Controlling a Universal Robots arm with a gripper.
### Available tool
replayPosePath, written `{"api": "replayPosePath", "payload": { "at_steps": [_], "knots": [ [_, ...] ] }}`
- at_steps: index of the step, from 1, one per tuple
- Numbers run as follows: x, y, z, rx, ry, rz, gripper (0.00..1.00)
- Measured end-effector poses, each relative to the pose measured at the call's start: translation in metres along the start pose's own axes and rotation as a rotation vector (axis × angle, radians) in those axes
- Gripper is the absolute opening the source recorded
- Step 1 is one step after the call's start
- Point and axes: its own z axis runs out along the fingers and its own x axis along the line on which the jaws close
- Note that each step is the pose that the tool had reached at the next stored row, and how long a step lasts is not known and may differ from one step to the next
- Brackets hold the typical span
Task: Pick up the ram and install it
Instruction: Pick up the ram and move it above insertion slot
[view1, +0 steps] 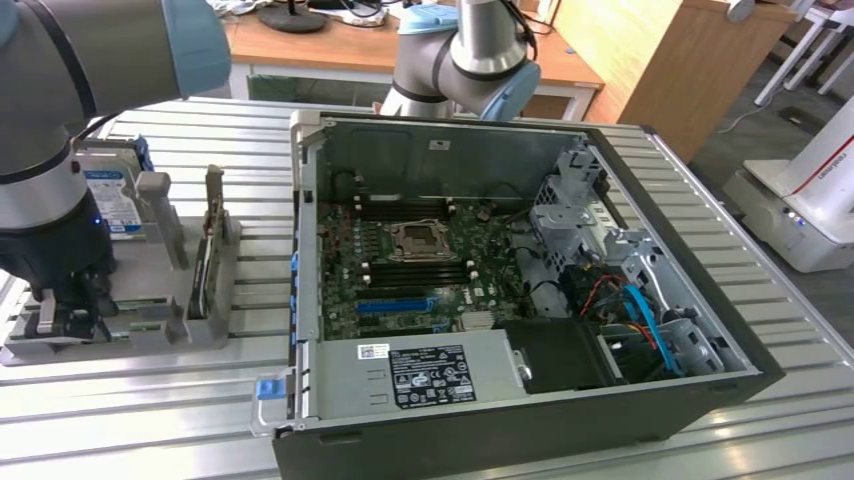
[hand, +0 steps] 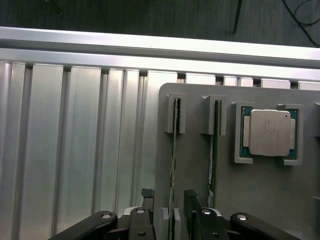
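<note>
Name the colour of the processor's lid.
Silver; the processor shows best in the wrist view.

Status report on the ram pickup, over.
Gripper open, straddling the ram, no grip yet. Ram on edge in its grey holder slot. Second stick stands alongside, clear of the jaws.

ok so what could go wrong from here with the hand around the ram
The open hand straddles the ram slightly off-centre, so closing might tilt it in its grey holder. One finger sits near the second stick and could nudge it on any lift.
</note>
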Motion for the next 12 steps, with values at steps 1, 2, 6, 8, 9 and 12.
{"api": "replayPosePath", "payload": {
  "at_steps": [1, 2, 6, 8, 9, 12],
  "knots": [
    [0.0000, -0.0007, 0.0001, -0.0001, 0.0001, 0.000, 0.37],
    [0.0001, -0.0016, 0.0001, -0.0001, 0.0001, 0.000, 0.37],
    [0.0003, -0.0041, 0.0009, -0.0001, 0.0001, 0.000, 0.37],
    [0.0003, -0.0042, 0.0025, -0.0001, 0.0001, 0.000, 0.37],
    [0.0004, -0.0043, 0.0033, -0.0001, 0.0001, 0.000, 0.37],
    [0.0004, -0.0045, 0.0057, -0.0001, 0.0001, 0.000, 0.37]
  ]
}}
